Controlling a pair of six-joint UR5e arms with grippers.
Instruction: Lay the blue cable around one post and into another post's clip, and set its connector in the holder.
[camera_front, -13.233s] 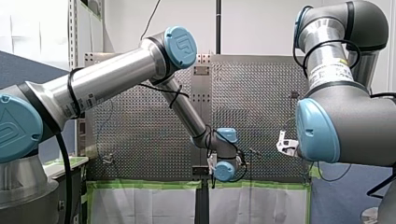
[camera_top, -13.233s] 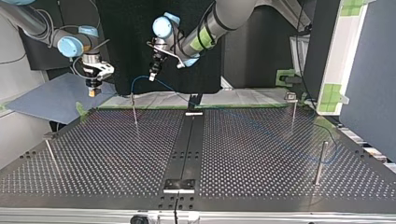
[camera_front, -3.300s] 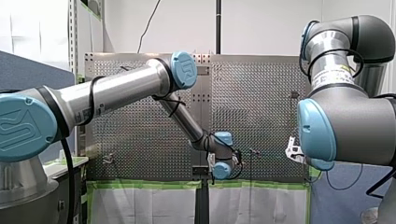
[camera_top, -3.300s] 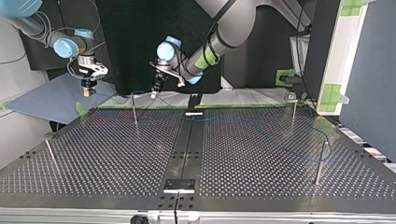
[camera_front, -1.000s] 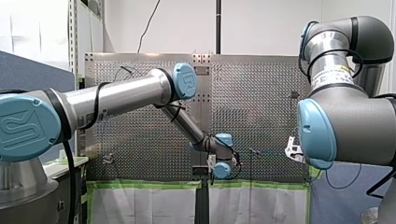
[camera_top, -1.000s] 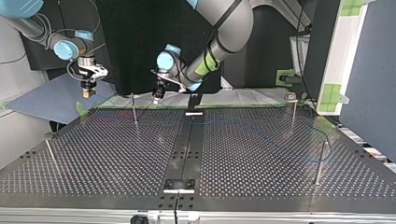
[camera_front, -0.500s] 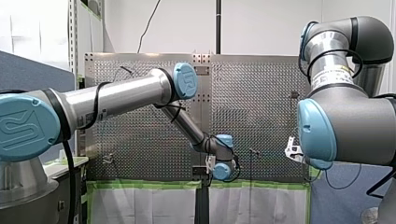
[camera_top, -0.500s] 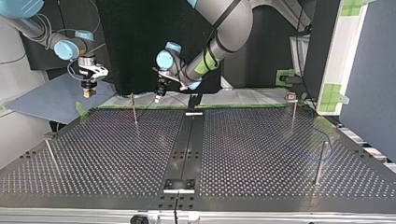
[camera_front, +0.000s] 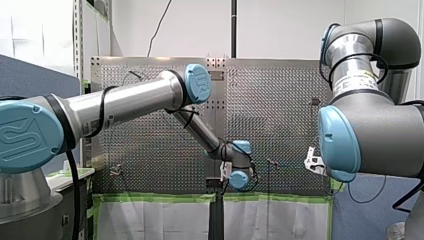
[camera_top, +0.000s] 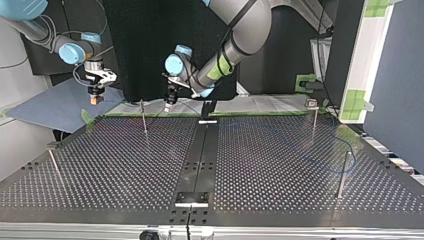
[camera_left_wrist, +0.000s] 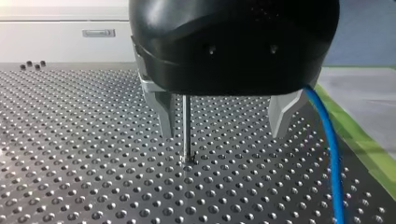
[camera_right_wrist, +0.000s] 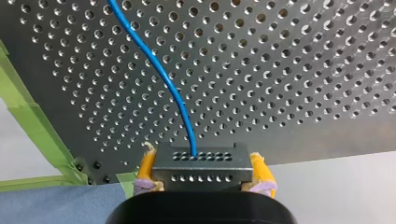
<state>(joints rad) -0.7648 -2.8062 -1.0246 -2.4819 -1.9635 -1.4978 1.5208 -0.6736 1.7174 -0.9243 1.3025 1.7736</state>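
Observation:
In the left wrist view my left gripper stands open above the perforated table. A thin metal post rises between its metal fingers, close to one of them. The blue cable runs down outside the other finger, not held. In the right wrist view my right gripper is shut on the dark grey connector with its yellow pads. The blue cable leads away from the connector across the table. In the top view my left gripper hangs beside a post, and my right gripper hovers off the table's far left corner.
Further posts stand at the top view's right, near right and near left. A black strip runs down the table's middle to a small plate. Green tape edges the table.
My left wrist has shifted noticeably by the post, and the cable's slack lies a little differently on the table. My right arm has moved a little.

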